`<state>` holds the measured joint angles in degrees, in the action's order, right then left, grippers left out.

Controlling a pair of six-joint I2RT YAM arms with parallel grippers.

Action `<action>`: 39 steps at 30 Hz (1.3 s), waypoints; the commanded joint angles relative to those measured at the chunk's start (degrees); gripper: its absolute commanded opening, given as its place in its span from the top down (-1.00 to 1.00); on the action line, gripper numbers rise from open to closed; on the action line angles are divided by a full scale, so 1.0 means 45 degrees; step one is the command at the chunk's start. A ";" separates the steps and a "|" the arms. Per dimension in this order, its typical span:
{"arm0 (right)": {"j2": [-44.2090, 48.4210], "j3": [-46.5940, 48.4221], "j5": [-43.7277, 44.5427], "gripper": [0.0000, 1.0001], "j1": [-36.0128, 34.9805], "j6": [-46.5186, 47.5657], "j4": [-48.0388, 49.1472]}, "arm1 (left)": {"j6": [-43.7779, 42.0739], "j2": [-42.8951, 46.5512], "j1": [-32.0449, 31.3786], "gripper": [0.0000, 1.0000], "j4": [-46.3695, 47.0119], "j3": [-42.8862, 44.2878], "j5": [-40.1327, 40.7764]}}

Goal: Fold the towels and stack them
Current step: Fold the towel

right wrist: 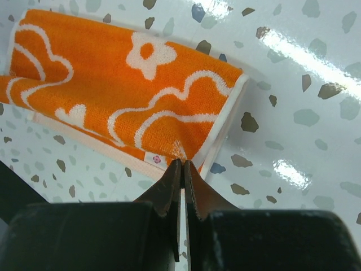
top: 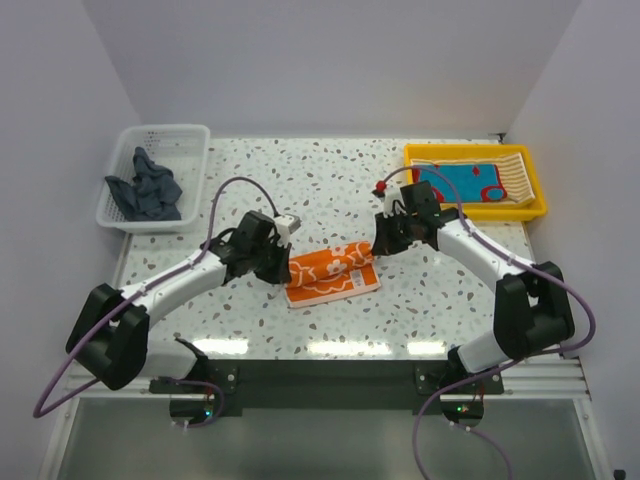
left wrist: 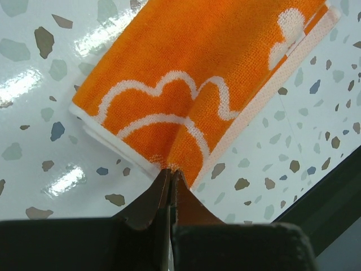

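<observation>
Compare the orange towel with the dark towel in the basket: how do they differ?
The orange towel has white prints; the dark towel is plain blue-grey. The orange towel lies folded on the table; the dark towel sits crumpled in the basket. The left gripper and right gripper pinch the orange towel; no gripper touches the dark towel. Both are cloths.

Part of the orange flower-printed terry towel (left wrist: 214, 68) cropped by the top edge in the left wrist view, by the left edge in the right wrist view, both ends masked overhead by the left gripper (top: 286, 264) and right gripper (top: 374, 250), under-layers concealed by the top fold.
</observation>
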<state>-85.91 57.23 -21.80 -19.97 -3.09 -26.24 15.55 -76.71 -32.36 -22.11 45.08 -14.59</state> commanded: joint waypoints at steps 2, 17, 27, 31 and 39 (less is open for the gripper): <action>0.0399 -0.0374 0.0099 1.00 -0.0016 -0.0309 0.0128 | 0.0333 -0.0043 -0.0269 1.00 -0.0048 -0.0349 -0.0234; -0.0186 -0.1273 0.0060 1.00 -0.0055 -0.0797 0.0655 | 0.0665 -0.0961 -0.0680 1.00 0.0869 -0.1267 0.0000; 0.0806 -0.1292 -0.0506 0.30 -0.0464 -0.0855 -0.0396 | 0.1269 0.0421 -0.1206 -0.15 0.0285 -0.1131 -0.0310; 0.2038 -0.1546 -0.0234 0.23 -0.1070 -0.1284 -0.0829 | 0.2012 0.1536 -0.1539 -0.22 -0.0086 -0.1190 -0.0527; 0.2803 -0.1664 0.0157 0.24 -0.1305 -0.2593 0.0593 | 0.3204 0.1893 -0.1715 -0.09 -0.0205 0.0156 0.0682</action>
<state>-72.62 50.09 -22.02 -25.82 -11.18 -27.55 26.74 -67.09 -39.86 -23.51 41.56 -14.24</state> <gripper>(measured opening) 0.386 0.556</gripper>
